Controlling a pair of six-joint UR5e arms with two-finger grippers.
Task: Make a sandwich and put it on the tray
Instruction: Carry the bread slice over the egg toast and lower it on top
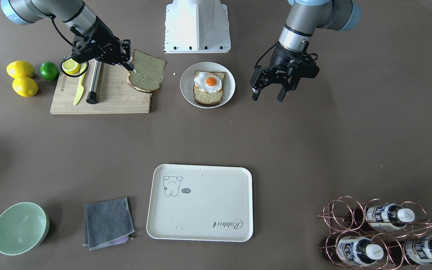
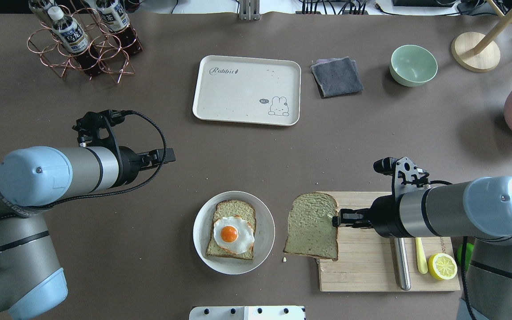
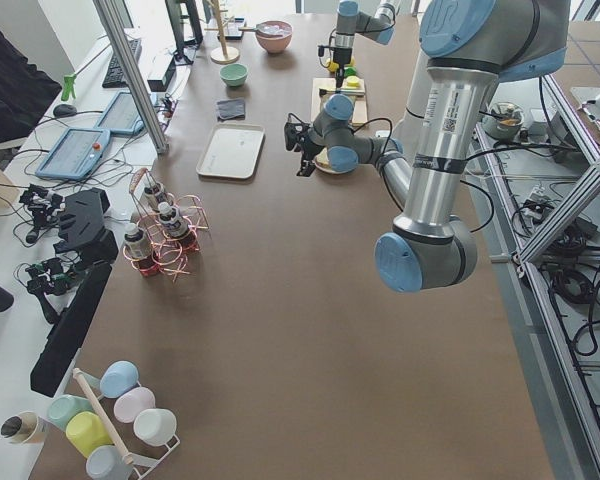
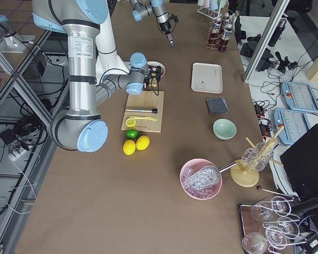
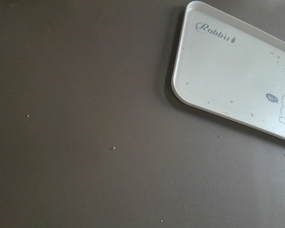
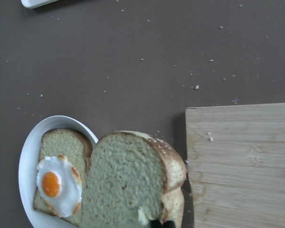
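My right gripper (image 1: 131, 69) is shut on one edge of a greenish-tan bread slice (image 1: 147, 71), which it holds over the end of the wooden cutting board (image 2: 371, 266) nearest the plate. A second slice (image 2: 234, 212) topped with a fried egg (image 2: 233, 234) lies on the round white plate (image 2: 202, 240); the wrist view shows both slices (image 6: 128, 180) and the egg (image 6: 57, 183). My left gripper (image 1: 268, 96) hangs open and empty over bare table beside the plate. The cream tray (image 1: 201, 210) lies empty across the table, also in the left wrist view (image 5: 228, 80).
On the board lie a yellow knife (image 1: 80, 86), a metal rod (image 1: 94, 80) and a half lemon (image 1: 70, 66). Two lemons (image 1: 21, 77) and a lime (image 1: 49, 70) sit beside it. A grey cloth (image 1: 108, 222), a green bowl (image 1: 20, 228) and a bottle rack (image 1: 381, 232) flank the tray.
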